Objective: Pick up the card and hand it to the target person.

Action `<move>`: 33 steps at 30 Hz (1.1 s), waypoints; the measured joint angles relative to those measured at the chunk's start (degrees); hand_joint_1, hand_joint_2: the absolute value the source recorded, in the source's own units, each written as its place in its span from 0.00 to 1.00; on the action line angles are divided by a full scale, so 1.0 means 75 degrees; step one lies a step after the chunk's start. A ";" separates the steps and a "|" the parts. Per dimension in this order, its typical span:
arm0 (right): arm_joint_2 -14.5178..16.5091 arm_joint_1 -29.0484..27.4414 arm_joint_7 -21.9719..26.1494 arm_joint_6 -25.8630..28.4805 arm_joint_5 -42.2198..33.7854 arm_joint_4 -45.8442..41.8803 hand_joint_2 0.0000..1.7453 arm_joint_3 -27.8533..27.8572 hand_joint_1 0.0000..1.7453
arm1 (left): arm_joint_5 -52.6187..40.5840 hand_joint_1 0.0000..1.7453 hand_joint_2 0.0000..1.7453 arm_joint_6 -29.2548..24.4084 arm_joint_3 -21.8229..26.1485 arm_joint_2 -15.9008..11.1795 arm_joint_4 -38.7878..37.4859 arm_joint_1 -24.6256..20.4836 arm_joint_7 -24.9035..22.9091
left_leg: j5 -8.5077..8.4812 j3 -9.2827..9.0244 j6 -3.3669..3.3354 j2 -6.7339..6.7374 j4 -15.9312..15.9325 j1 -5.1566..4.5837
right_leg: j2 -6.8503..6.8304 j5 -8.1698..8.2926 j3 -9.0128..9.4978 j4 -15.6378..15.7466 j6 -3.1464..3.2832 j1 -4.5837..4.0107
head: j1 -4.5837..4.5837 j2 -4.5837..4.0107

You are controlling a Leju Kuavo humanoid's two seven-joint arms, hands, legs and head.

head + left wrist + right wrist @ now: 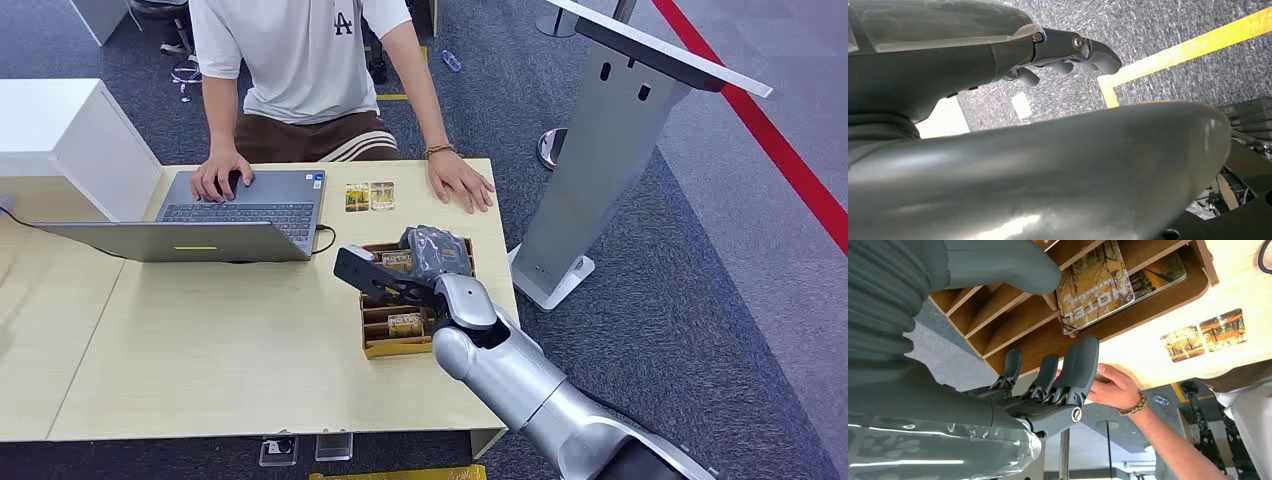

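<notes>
A wooden card rack (392, 346) stands near the table's right edge, with several picture cards upright in its slots. My right hand (432, 252) hovers over the rack's far end. In the right wrist view a card printed HOTEL (1095, 287) leans in a slot; the thumb (1013, 265) is just beside it and the fingers (1068, 372) hang spread past the rack's outer wall, gripping nothing. My left hand (1068, 55) hangs over the carpet, fingers loosely bent and holding nothing. The person (300, 60) sits across the table, one hand (462, 182) flat on it beyond the rack.
Two more cards (369, 196) lie flat on the table between the rack and the person. An open laptop (230, 215) sits to the left under the person's other hand. A grey stand (600, 160) rises right of the table. A white cabinet (70, 130) is at far left.
</notes>
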State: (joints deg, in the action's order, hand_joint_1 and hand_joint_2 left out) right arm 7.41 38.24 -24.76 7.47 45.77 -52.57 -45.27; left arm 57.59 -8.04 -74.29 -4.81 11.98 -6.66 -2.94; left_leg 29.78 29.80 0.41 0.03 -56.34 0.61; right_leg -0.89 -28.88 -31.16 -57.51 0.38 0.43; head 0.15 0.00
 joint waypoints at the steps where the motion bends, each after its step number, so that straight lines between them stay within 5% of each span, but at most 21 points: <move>1: 0.0001 0.0000 0.0000 0.0000 0.0001 0.0003 1.00 0.0000 0.45 | 0.0000 0.00 0.00 0.0000 0.0000 0.0000 0.0000 0.0000 0.0000 | 0.0000 0.0000 0.0000 0.0000 0.0000 0.0000 | 0.0000 0.0000 0.0000 0.0000 0.0000 0.0000 | 0.0000 0.0000; 15: 0.0009 -0.0002 0.0048 -0.0032 -0.0029 0.0135 1.00 0.0000 0.50 | -0.0013 0.00 0.00 0.0021 -0.0006 0.0000 0.0000 0.0000 -0.0001 | 0.0000 0.0000 0.0000 0.0000 0.0000 0.0000 | 0.0000 0.0000 0.0000 0.0000 0.0000 0.0000 | -0.0001 0.0000; 23: 0.0009 -0.0001 0.0115 -0.0032 -0.0116 0.0232 1.00 0.0000 0.37 | -0.0096 0.00 0.00 0.0037 -0.0013 0.0000 0.0000 -0.0002 -0.0001 | 0.0000 0.0000 0.0000 0.0000 0.0000 0.0000 | 0.0000 0.0000 0.0000 0.0000 0.0000 0.0000 | 0.0000 0.0000; 33: 0.0009 0.0005 0.0049 -0.0008 -0.0122 0.0257 1.00 -0.0001 0.36 | -0.0265 0.00 0.00 0.0044 -0.0026 0.0000 0.0000 -0.0002 -0.0011 | 0.0000 -0.0001 0.0000 0.0000 0.0000 0.0000 | 0.0000 0.0000 0.0001 0.0000 0.0000 0.0000 | 0.0000 0.0000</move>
State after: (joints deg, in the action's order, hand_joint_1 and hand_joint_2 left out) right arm 7.48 38.28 -24.40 7.41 44.85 -50.64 -45.27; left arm 55.60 -7.72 -74.48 -4.81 11.98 -6.67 -3.02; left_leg 29.77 29.79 0.41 0.03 -56.34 0.61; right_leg -0.89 -28.88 -31.15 -57.51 0.38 0.43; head 0.15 0.00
